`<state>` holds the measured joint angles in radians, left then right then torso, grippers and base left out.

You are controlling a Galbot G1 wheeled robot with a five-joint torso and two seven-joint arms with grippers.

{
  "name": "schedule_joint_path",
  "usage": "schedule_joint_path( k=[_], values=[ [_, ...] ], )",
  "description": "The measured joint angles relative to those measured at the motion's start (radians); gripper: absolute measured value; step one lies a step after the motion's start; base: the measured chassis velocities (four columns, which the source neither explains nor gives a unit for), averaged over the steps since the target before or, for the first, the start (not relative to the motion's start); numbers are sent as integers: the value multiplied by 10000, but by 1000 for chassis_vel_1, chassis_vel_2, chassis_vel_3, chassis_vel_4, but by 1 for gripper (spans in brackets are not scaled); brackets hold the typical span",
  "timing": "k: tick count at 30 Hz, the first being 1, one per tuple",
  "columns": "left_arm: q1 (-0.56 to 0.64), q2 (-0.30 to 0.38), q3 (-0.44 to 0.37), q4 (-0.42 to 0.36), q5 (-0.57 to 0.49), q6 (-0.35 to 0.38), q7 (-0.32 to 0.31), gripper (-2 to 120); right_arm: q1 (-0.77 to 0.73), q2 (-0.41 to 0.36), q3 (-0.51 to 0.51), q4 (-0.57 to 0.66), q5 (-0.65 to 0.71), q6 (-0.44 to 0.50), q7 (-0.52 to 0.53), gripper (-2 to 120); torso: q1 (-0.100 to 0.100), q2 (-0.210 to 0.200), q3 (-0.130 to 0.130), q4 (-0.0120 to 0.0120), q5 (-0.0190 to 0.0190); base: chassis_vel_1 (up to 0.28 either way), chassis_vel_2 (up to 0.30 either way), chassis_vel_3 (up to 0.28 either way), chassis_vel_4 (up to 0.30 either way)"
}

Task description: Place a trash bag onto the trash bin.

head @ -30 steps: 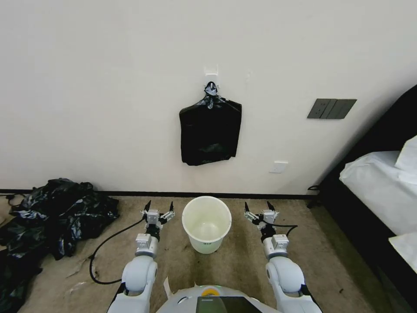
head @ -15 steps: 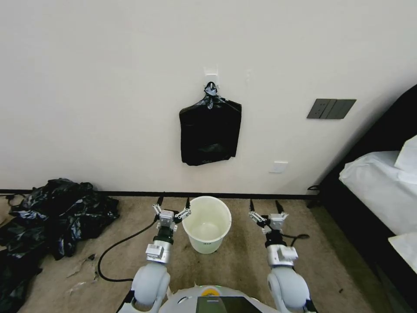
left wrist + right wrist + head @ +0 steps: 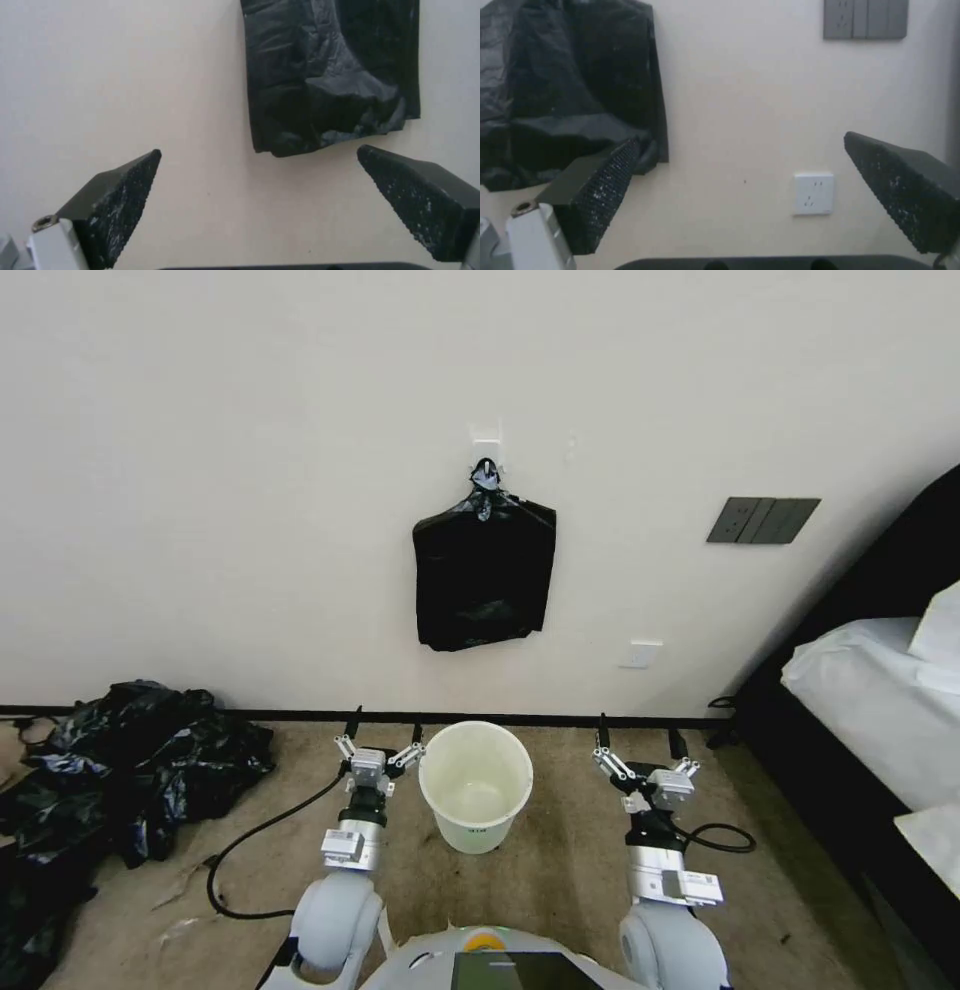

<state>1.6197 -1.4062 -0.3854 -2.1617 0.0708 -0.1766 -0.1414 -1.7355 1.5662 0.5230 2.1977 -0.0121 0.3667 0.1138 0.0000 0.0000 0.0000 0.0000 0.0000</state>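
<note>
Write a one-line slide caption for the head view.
Both open grippers, left and right, flank the empty trash bin below a black bundle hanging on the wall.

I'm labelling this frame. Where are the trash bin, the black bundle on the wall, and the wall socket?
trash bin (image 3: 476,748): head view, inner wall.
black bundle (image 3: 484,575): head view, centre of its front.
wall socket (image 3: 813,193): right wrist view, faceplate middle.
</note>
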Motion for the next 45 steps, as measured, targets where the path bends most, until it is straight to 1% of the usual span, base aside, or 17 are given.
schedule_joint_path(
  k=[5,8,9,12,13,15,16,17,18,19,20,25,30,34,35,38,45],
  values=[
    [21,54,-140,-34,28,-55,-13,100,160,-396,-288,-47,707,-354,-191,100,-1,0,0,-2,-1,0,0,0,0],
    [179,188,-374,-113,-124,-323,15,100,624,-1019,-704,-34,2000,-1064,-429,100,-1,0,0,-1,-1,0,0,0,0],
    [179,188,-374,-113,-124,-323,15,100,624,-1019,-704,-34,2000,-1064,-429,100,-1,0,0,-1,-1,0,0,0,0],
    [374,374,-736,-139,-225,-506,50,100,1778,-1691,-1033,-68,4042,-2464,-664,100,-1,0,0,-1,-1,0,0,0,0],
    [374,374,-736,-139,-225,-506,50,100,1778,-1691,-1033,-68,4042,-2464,-664,100,-1,0,0,-1,-1,0,0,0,0],
    [440,438,-884,-133,-244,-575,52,100,2404,-1887,-1027,-144,4982,-3067,-722,100,0,0,1,-2,1,0,0,0,0],
    [440,438,-884,-133,-244,-575,52,100,2404,-1887,-1027,-144,4982,-3067,-722,100,0,0,1,-2,1,0,0,0,0],
    [562,528,-1102,-134,-354,-721,61,100,3499,-2193,-997,-286,6750,-3861,-771,100,-1,0,1,1,-1,0,0,0,0],
    [618,543,-1188,-134,-384,-779,66,100,4039,-2322,-1010,-359,7595,-4172,-785,100,0,0,1,1,0,0,0,0,0],
    [647,543,-1229,-135,-387,-811,71,100,4371,-2388,-1041,-395,8121,-4361,-791,100,0,0,1,2,0,0,0,0,0],
    [647,543,-1229,-135,-387,-811,71,100,4371,-2388,-1041,-395,8121,-4361,-791,100,0,0,1,2,0,0,0,0,0],
    [929,438,-1345,-213,-267,-1051,77,100,6291,-2524,-1654,-564,11342,-5574,-650,100,0,0,1,-2,-2,0,0,0,0],
    [991,297,-1376,-269,-184,-1125,77,100,7283,-2457,-2117,-1008,12146,-5871,-445,100,0,-1,1,0,-2,0,0,0,0],
    [1049,182,-1361,-357,-107,-1175,76,100,8991,-2203,-2660,-2311,12842,-5930,-136,100,0,-1,2,2,-2,0,0,0,0],
    [1049,182,-1361,-357,-107,-1175,76,100,8991,-2203,-2660,-2311,12842,-5930,-136,100,0,-1,2,2,-2,0,0,0,0],
    [1098,194,-1373,-359,-12,-1250,76,100,10069,-1849,-2770,-3161,13328,-5926,49,100,0,-1,2,0,-1,0,0,0,0],
    [1140,63,-1430,-476,4,-1259,70,100,11417,-1201,-2739,-4291,13794,-5873,222,100,0,0,2,0,-1,0,0,0,0]
  ],
)
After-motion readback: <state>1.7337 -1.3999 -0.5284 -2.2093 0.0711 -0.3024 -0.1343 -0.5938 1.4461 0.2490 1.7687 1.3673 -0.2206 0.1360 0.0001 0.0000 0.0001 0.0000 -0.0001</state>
